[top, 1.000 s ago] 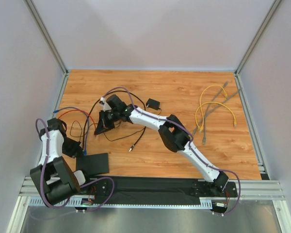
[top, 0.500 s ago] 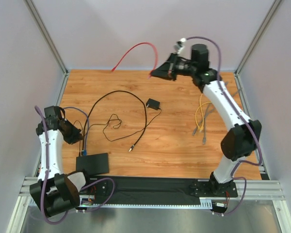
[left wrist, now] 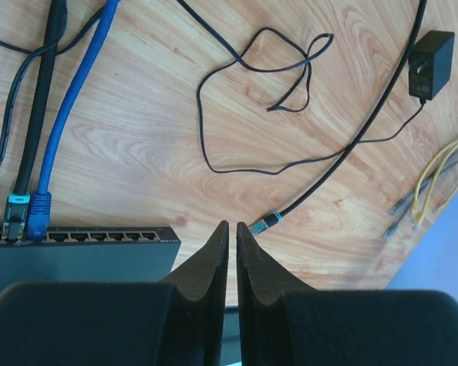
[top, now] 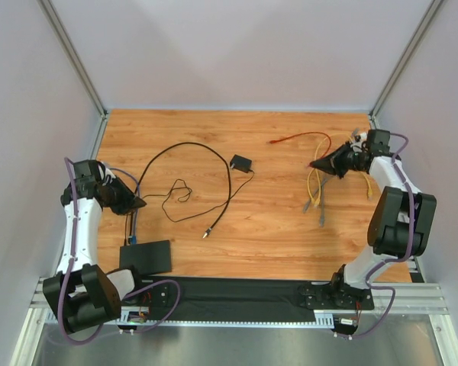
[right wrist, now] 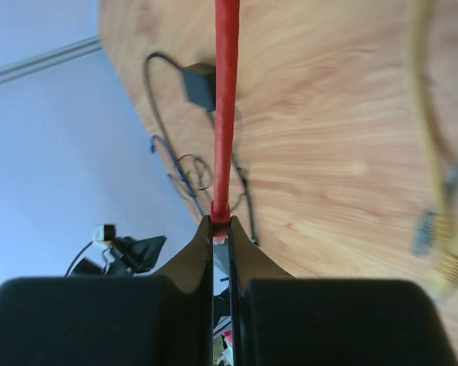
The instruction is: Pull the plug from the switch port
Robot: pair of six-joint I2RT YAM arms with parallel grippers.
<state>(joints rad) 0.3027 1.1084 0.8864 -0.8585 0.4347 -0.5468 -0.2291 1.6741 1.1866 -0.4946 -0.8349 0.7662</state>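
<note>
Holds the left pincer [left wrist: 229, 226] all but closed and empty above the tabletop [left wrist: 137, 160]. Has the switch [left wrist: 76, 259] just on the near side of it, with a blue cable [left wrist: 65, 114] and a black cable [left wrist: 38, 114] plugged in at the far-left sockets. Clamps the right pincer [right wrist: 222, 227] on the red cable [right wrist: 227, 99], well apart from the switch, with yellow cables [right wrist: 445, 268] just beside.

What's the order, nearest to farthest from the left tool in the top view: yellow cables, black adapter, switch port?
1. switch port, just near-side of the left tool.
2. black adapter, mid-table.
3. yellow cables, right side.
</note>
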